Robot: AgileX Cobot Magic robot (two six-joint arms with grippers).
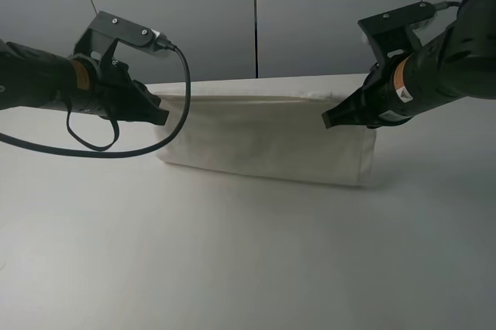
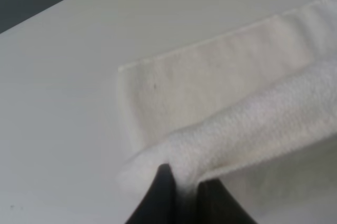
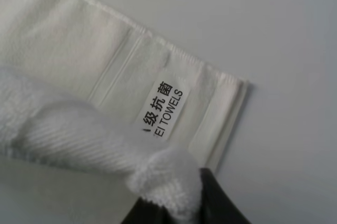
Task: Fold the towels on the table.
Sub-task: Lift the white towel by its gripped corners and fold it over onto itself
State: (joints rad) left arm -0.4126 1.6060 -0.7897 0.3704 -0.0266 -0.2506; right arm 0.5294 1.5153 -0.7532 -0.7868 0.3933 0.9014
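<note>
Your left pincer [image 1: 160, 115] and right pincer [image 1: 328, 121] each clamp a towel [image 1: 267, 144] corner. It's light and floppy; hold it by corners.

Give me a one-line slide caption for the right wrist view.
Right gripper pinches a bunched towel corner; the label shows on the flat layer on the table.

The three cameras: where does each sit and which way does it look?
Exterior high: mounted high, looking down at the table and towel; both arms show.
Left wrist: on the left arm, looking along the left tool, which pinches a lifted towel edge.
Right wrist: on the right arm, looking along the right tool, pinching towel near the label.
Both wrist views share the towel.
</note>
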